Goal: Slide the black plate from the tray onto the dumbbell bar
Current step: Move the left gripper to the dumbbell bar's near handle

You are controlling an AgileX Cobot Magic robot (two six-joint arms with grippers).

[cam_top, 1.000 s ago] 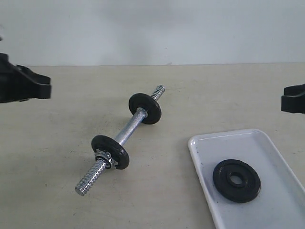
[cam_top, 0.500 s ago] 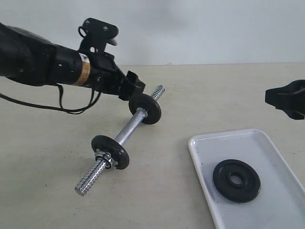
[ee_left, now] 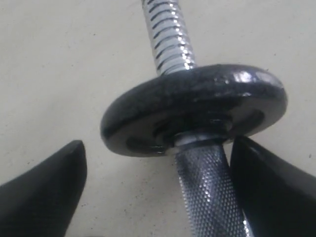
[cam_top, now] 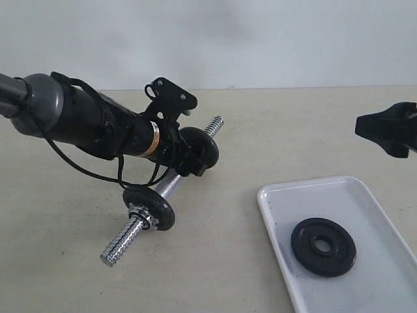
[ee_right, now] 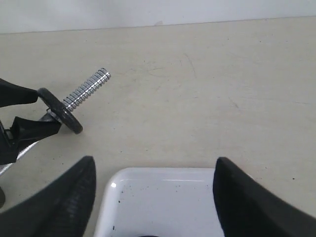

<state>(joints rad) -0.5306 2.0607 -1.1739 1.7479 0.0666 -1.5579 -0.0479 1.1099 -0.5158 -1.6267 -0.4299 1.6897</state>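
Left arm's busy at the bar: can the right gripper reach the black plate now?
Probably yes. The right gripper hangs open near the far end of the tray; the black plate lies flat and uncovered in it, and the left gripper is away at the dumbbell bar.

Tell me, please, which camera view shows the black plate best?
The exterior view: the black plate lies whole and flat in the tray, centre hole visible. The right wrist view catches only one end of the tray, with at most a dark sliver at the picture's edge. The left wrist view does not show it.
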